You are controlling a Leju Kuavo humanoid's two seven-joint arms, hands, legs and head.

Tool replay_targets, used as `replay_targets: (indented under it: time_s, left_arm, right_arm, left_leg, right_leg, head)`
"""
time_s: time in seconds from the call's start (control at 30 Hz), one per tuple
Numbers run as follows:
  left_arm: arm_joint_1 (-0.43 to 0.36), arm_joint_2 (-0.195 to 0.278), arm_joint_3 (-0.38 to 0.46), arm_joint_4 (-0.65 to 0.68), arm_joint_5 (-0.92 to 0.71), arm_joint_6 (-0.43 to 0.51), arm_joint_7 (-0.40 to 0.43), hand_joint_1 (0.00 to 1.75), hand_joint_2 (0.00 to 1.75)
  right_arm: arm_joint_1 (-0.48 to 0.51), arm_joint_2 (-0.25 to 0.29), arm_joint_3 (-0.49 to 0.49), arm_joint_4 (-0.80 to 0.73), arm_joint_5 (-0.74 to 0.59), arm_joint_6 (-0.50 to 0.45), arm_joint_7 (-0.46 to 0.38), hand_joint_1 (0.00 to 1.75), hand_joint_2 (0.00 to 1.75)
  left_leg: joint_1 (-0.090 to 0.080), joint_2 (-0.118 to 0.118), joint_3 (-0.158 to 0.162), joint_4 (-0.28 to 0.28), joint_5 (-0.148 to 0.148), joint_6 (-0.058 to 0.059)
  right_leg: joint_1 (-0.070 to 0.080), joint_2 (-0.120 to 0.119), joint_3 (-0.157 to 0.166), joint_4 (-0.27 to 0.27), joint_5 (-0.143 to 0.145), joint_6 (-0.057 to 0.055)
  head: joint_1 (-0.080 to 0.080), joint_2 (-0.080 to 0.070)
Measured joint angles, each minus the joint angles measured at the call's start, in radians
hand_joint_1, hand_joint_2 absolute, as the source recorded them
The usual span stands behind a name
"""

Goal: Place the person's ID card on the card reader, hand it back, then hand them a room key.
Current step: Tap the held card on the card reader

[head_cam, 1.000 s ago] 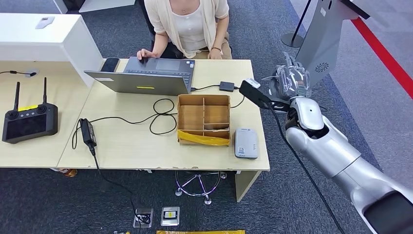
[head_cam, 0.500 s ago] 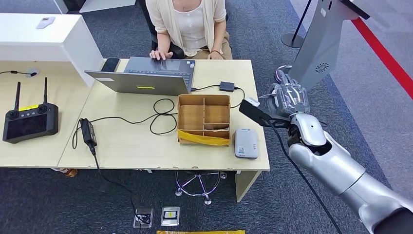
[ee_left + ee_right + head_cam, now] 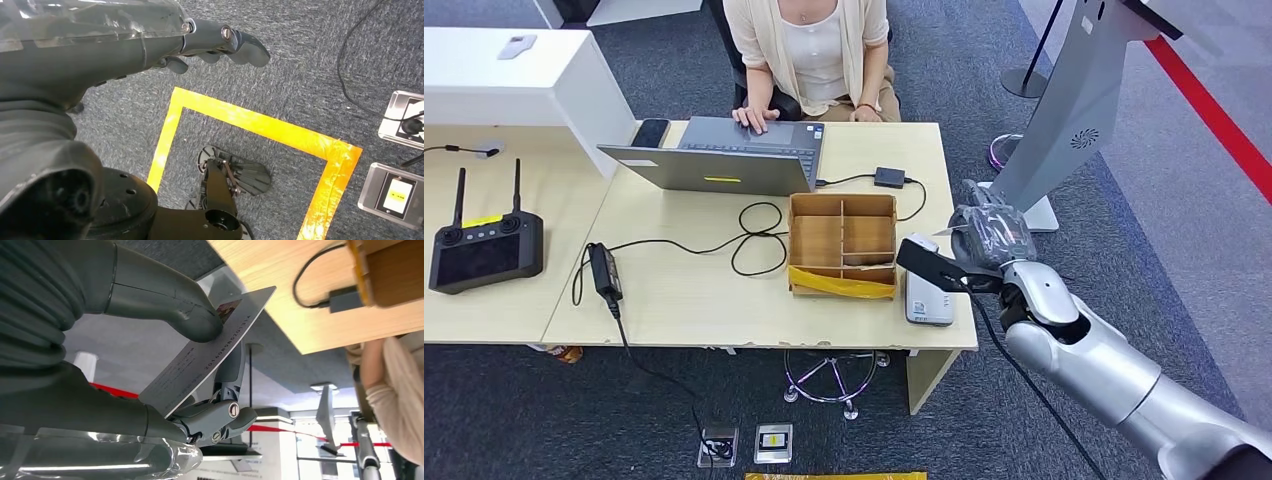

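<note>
White ID card (image 3: 200,360) sits pinched between your right hand's (image 3: 986,238) thumb and fingers, card reader (image 3: 927,298) at its eight o'clock; your left hand (image 3: 150,40) hangs empty, fingers loosely extended.

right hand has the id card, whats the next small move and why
Probably lower the right robot hand slightly toward the card reader: the ID card is pinched between thumb and fingers, and the hand sits beside the reader at the table's corner, not yet over it.

My right arm (image 3: 1114,370) is smooth silver shells with dark joints. A black cable (image 3: 1034,370) runs along it at 5 o'clock. The right hand (image 3: 986,235) and left hand (image 3: 150,40) are dark grey, film-wrapped, with silver screws.
</note>
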Motion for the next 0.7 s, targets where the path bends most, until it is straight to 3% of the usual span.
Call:
replay_targets:
  time_s: [0.47, 0.7]
  left_arm:
    - [-0.006, 0.003, 0.003, 0.000, -0.018, -0.001, 0.015, 0.00, 0.00]
    - [-0.009, 0.003, 0.003, 0.000, -0.026, 0.003, 0.021, 0.00, 0.00]
  right_arm:
    - [-0.025, 0.107, 0.080, 0.145, -0.106, -0.065, -0.084, 1.75, 1.75]
    - [-0.030, 0.148, 0.108, 0.250, -0.135, -0.111, -0.086, 1.75, 1.75]
  left_leg:
    - [0.000, 0.000, 0.000, 0.000, 0.000, 0.000]
    - [0.000, 0.000, 0.000, 0.000, 0.000, 0.000]
  right_leg:
    - [0.001, -0.001, 0.000, 0.000, 0.000, 0.000]
    - [0.001, -0.001, 0.000, 0.000, 0.000, 0.000]
  head:
    - [0.000, 0.000]
    - [0.000, 0.000]
